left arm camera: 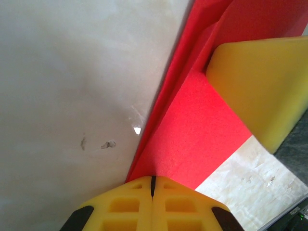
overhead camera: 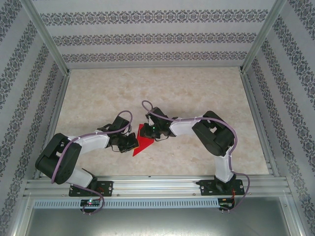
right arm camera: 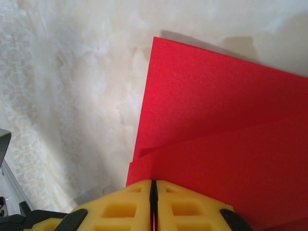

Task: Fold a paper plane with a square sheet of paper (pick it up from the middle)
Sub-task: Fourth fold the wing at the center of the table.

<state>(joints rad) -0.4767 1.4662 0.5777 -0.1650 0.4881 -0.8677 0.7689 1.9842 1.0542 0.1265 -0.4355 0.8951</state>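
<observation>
The square sheet of paper (overhead camera: 143, 143) is bright red and folded into a pointed triangle with overlapping layers, near the table's middle front. My left gripper (overhead camera: 132, 142) is at its left edge. In the left wrist view, that gripper (left arm camera: 153, 179) is shut with the red paper (left arm camera: 202, 130) running into its tips. My right gripper (overhead camera: 150, 131) is at the paper's upper end. In the right wrist view, it (right arm camera: 154, 183) is slightly open at the paper (right arm camera: 216, 120), and red shows in the slit between its pads. One yellow right finger (left arm camera: 260, 91) presses against the upper layers.
The marble-patterned table (overhead camera: 157, 93) is walled by patterned panels on three sides. An aluminium rail (overhead camera: 157, 187) runs along the near edge, carrying both arm bases. The two wrists are close together over the paper.
</observation>
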